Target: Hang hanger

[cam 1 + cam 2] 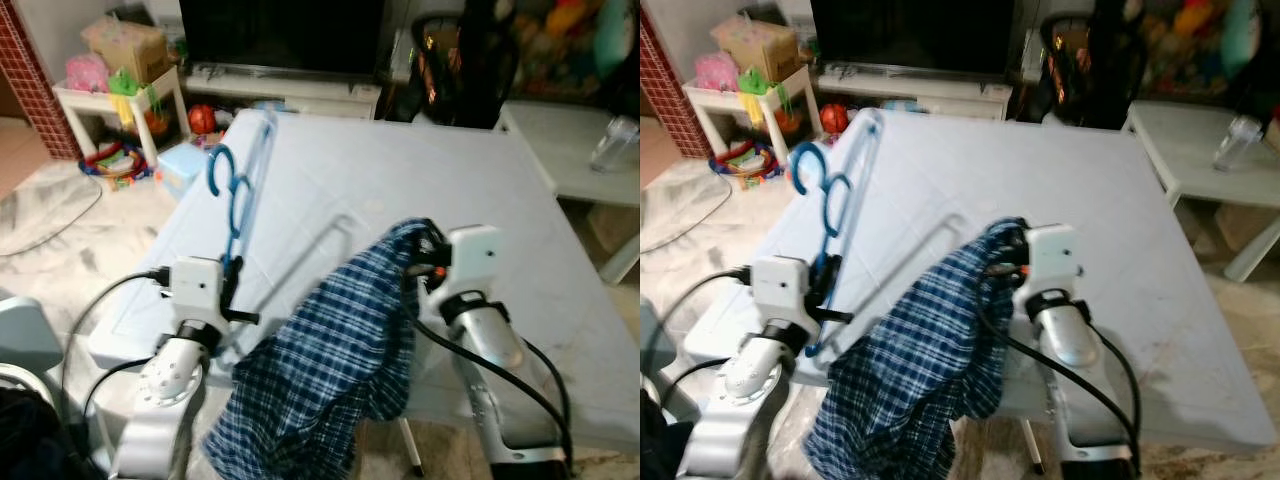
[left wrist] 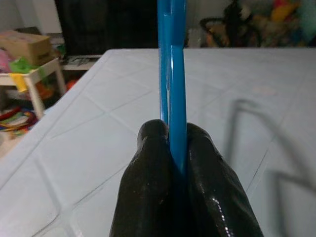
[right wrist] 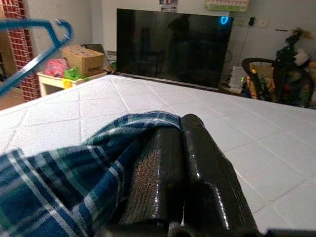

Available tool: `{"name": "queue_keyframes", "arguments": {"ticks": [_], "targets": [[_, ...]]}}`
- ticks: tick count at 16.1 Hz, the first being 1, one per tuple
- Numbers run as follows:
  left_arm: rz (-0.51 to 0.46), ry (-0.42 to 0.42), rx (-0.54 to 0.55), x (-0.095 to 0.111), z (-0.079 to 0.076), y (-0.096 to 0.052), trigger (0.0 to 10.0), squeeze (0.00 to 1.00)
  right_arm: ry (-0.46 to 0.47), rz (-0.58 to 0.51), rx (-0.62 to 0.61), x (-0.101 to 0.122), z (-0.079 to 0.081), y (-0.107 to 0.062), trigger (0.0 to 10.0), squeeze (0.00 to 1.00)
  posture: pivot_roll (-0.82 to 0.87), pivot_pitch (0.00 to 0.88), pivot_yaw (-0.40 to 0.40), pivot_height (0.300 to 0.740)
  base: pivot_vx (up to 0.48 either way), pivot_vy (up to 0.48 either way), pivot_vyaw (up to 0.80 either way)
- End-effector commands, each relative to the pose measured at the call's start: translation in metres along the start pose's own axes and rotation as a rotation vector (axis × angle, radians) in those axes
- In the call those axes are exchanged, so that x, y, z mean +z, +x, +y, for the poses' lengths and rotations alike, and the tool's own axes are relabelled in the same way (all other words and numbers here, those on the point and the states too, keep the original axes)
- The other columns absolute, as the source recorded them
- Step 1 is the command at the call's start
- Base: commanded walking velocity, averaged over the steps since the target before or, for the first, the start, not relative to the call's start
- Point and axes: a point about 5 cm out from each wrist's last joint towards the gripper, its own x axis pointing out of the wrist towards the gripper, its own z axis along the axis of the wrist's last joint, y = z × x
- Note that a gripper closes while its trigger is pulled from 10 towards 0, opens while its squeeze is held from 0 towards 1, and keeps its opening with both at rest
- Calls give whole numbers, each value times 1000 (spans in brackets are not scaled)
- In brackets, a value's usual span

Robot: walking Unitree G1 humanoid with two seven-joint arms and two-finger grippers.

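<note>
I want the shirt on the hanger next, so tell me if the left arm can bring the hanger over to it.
Probably yes. The left gripper is shut on the blue hanger, held above the table; the plaid shirt hangs from the right gripper beside it, with open space between.

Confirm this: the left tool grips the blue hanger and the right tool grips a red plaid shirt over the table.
Wrong in one respect: the shirt is blue plaid, not red, as the left eye view shows. The rest holds: the left tool grips the blue hanger, and the right tool grips the shirt over the table.
</note>
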Motion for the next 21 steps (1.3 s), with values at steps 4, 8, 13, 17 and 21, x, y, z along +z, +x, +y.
{"name": "queue_keyframes", "arguments": {"ticks": [4,8,13,17,21], "targets": [[94,68,-45,-11,3,-12,10000,0,21,11,30,0,5,7,10000,0,66,58,-53,740,0,0,0],[51,60,15,-2,-5,-14,10000,0,42,7,-40,4,-4,17,10000,0,56,71,-44,740,0,0,0],[22,50,112,1,-7,-15,10000,0,78,-216,12,92,15,117,10000,0,84,59,-61,740,0,0,0],[-14,71,127,8,-8,-15,10000,0,118,-431,-122,186,-14,146,10000,0,112,55,-86,740,0,0,0],[7,57,143,3,-10,-18,10000,0,56,-423,-212,175,-39,143,10000,0,90,60,-80,740,0,0,0]]}}
